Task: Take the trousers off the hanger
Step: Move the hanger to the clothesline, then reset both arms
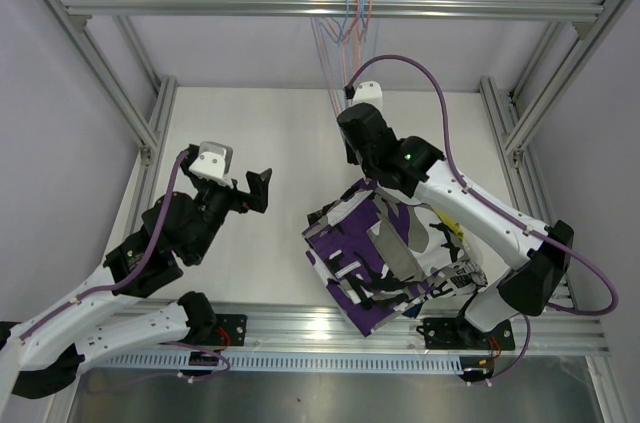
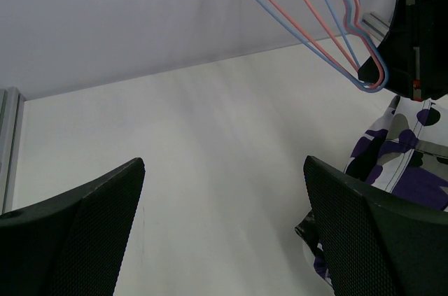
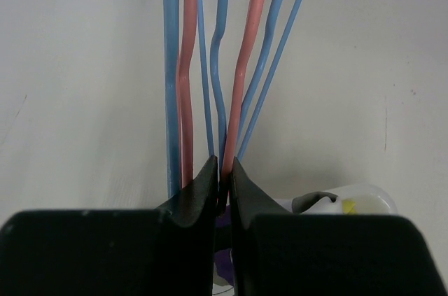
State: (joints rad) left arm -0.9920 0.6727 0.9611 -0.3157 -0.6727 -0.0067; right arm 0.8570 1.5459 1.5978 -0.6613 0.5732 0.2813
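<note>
Several blue and pink wire hangers (image 1: 343, 38) hang from the top rail. My right gripper (image 1: 350, 108) is shut on their lower wires (image 3: 225, 121), a pink and a blue one pinched between the jaws (image 3: 224, 170). The purple-white-black patterned trousers (image 1: 365, 248) lie spread just below it, their top edge under the gripper; I cannot tell whether they are still on a hanger. They also show in the left wrist view (image 2: 402, 159). Yellow trousers (image 1: 456, 234) and black-and-white print fabric (image 1: 438, 235) peek out beneath. My left gripper (image 1: 256, 189) is open and empty, held above the table left of the pile (image 2: 224, 226).
The aluminium frame posts (image 1: 130, 93) and top rail (image 1: 200, 6) enclose the white table (image 1: 270, 133). The right arm (image 1: 480, 208) crosses over the right side of the pile. A metal rail (image 1: 320, 321) runs along the near edge.
</note>
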